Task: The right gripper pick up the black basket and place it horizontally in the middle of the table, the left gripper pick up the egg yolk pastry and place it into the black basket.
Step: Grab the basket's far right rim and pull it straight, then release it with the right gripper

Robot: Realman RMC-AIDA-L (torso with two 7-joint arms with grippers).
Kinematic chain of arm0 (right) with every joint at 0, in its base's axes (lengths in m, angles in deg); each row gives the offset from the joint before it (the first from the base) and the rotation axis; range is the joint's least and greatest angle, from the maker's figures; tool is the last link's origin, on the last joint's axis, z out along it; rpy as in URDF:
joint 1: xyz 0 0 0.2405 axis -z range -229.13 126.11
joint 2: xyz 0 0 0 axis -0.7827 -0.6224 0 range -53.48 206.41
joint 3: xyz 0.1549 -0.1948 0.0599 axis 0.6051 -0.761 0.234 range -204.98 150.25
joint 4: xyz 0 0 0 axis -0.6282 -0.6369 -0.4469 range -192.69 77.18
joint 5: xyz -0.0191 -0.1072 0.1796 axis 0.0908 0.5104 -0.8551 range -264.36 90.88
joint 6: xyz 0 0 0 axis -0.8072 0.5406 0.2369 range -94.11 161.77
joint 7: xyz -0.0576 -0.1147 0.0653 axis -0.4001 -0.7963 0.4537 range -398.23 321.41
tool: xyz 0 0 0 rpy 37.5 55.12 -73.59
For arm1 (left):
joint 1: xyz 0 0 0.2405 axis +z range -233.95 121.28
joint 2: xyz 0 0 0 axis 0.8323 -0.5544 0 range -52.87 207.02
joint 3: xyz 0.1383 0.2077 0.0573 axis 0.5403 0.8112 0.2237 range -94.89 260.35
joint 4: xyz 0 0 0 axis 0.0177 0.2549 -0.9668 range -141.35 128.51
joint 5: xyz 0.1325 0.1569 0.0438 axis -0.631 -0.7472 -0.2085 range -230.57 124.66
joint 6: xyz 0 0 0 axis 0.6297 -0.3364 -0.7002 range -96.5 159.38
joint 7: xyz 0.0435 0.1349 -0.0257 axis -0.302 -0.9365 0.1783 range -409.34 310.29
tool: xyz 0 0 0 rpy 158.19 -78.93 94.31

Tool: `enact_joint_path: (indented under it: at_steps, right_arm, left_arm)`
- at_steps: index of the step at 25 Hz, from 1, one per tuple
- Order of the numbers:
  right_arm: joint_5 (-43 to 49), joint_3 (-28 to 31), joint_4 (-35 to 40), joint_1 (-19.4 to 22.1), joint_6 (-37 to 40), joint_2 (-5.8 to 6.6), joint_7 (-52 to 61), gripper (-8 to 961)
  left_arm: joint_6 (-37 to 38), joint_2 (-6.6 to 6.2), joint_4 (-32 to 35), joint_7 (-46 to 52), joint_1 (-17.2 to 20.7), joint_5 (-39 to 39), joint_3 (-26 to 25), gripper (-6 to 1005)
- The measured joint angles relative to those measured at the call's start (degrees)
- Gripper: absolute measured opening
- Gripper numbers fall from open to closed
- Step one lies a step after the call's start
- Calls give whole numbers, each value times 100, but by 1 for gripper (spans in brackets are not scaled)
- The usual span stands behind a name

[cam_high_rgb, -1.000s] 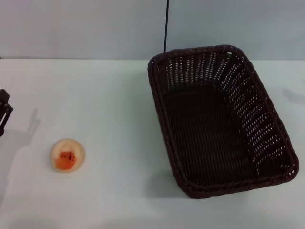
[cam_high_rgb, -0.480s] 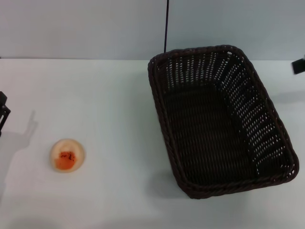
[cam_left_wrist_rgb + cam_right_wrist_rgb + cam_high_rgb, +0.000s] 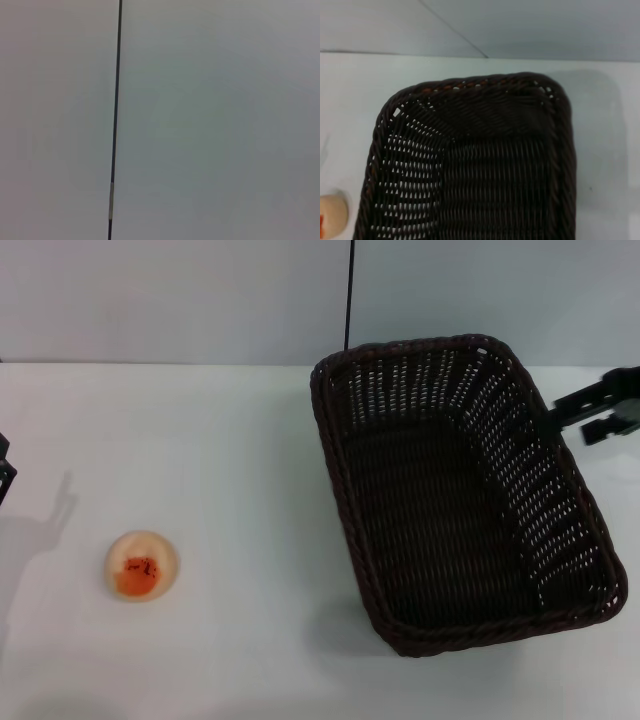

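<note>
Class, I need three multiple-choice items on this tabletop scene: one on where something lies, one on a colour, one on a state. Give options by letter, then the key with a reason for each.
1. Where does the egg yolk pastry lie relative to the black basket in the head view?
A. Inside it
B. On the table, apart from it, toward the robot's left
C. Leaning against its rim

2. What colour is the patch on top of the pastry?
A. Orange-red
B. Green
C. Blue

3. What is the state of the right hand?
A. Shut on the pastry
B. Lifting the basket off the table
C. Open at the basket's right rim, holding nothing

Key:
1 B: bare white table separates pastry and basket.
2 A: the centre is orange-red on a pale cream bun.
3 C: its fingers stand apart beside the rim and the basket sits flat.

The left hand shows only at the table's left edge.
</note>
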Motion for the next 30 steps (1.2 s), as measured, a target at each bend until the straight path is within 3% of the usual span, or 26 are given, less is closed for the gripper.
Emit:
enact_joint_path:
  at_steps: [3,11,19,25,30]
  right_arm:
    - [96,-280,-289,-107,-330,-62,89,823]
    - [306,-600,-373,-167,-987,-372,195,817]
    - [311,-630,-347,-217,-1128,-521,182,811]
    - [335,-716,-330,-217,-1180,-540,183,606]
    - [350,-912,-213,-237,-1139,-540,127,358]
  left_arm:
    - [9,-1,45,0,-1,0,8,813]
    - [6,3,120,0,-2,0,13,811]
    - [5,4,128,0,22,17,-9,809]
    - [10,-1,141,0,60,34,-23,807]
    - [77,-3,167,0,69,45,-23,806]
